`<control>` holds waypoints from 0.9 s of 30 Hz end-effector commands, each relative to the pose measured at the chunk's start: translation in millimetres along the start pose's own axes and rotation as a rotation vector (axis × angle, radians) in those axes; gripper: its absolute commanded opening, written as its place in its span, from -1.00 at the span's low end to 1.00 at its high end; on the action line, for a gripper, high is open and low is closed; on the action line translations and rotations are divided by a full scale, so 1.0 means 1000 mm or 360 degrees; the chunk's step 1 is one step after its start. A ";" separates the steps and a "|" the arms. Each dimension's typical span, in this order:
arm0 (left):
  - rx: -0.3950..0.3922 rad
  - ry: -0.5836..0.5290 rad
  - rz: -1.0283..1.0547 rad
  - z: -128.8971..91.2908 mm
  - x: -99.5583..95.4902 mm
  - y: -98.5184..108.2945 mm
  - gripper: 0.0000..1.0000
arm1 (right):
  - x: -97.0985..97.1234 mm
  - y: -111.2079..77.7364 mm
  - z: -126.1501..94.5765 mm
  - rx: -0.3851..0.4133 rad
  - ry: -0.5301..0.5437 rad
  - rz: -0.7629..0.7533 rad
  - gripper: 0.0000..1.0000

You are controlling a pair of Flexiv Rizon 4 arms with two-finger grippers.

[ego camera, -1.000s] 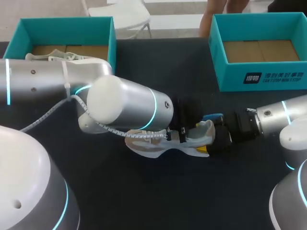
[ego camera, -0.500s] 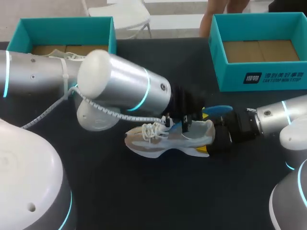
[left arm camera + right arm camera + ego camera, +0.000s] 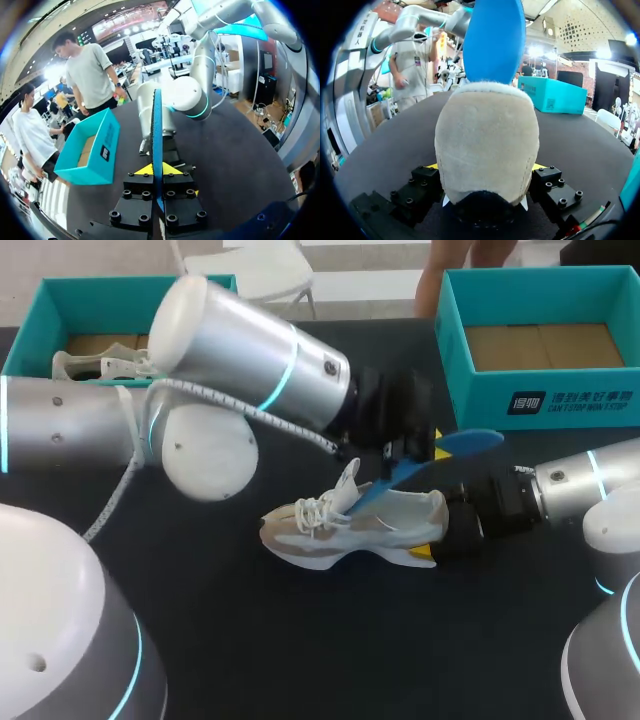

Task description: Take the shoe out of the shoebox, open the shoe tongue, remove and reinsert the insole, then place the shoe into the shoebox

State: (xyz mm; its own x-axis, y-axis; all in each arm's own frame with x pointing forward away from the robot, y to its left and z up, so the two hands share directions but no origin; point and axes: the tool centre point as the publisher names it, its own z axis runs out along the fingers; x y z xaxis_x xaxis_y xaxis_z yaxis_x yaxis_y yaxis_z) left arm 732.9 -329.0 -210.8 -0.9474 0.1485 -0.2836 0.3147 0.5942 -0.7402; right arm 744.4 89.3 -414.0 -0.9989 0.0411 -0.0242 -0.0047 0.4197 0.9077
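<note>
Shoe at mid-bench in the head view, standing on its sole on the dark bench, toe toward my left arm, laces and tongue pulled up. The right pincer grips its heel from two sides. The left pincer hangs just above the shoe's opening, closed on a blue insole that slants up out of the shoe. A teal left shoebox at the far edge holds a second shoe; the right shoebox stands apart at the far right. In the left wrist view the insole stands edge-on, pinched flat between the narrow yellow fingertips, with my right arm ahead of it. In the right wrist view the pale heel fills the gap between the pincer's fingers, both touching it, and the insole rises beyond the heel collar.
</note>
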 end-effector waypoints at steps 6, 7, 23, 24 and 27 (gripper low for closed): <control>0.0143 0.0279 0.0071 -0.039 -0.015 -0.031 -1.00 | 0.000 -0.002 0.003 0.0006 -0.0001 0.0002 -1.00; 0.0172 0.0290 0.0072 -0.044 -0.015 -0.034 -1.00 | 0.000 -0.002 0.003 0.0006 -0.0001 0.0002 -1.00; 0.0600 0.0395 -0.0062 -0.088 -0.026 -0.061 -1.00 | 0.000 -0.002 0.003 0.0006 -0.0001 0.0002 -1.00; 0.0631 0.0381 -0.0079 -0.091 -0.026 -0.062 -1.00 | 0.000 -0.002 0.003 0.0006 -0.0001 0.0002 -1.00; 0.0733 0.0362 -0.0124 -0.096 -0.025 -0.063 -1.00 | 0.000 -0.002 0.003 0.0006 -0.0001 0.0002 -1.00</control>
State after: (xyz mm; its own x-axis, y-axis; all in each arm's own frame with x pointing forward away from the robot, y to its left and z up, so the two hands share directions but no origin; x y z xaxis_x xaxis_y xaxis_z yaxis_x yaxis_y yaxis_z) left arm 737.6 -302.4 -94.2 -0.9359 0.3347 -0.1102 0.2088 0.2749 -0.9385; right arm 744.4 89.4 -413.9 -0.9989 0.0411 -0.0242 -0.0047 0.4196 0.9077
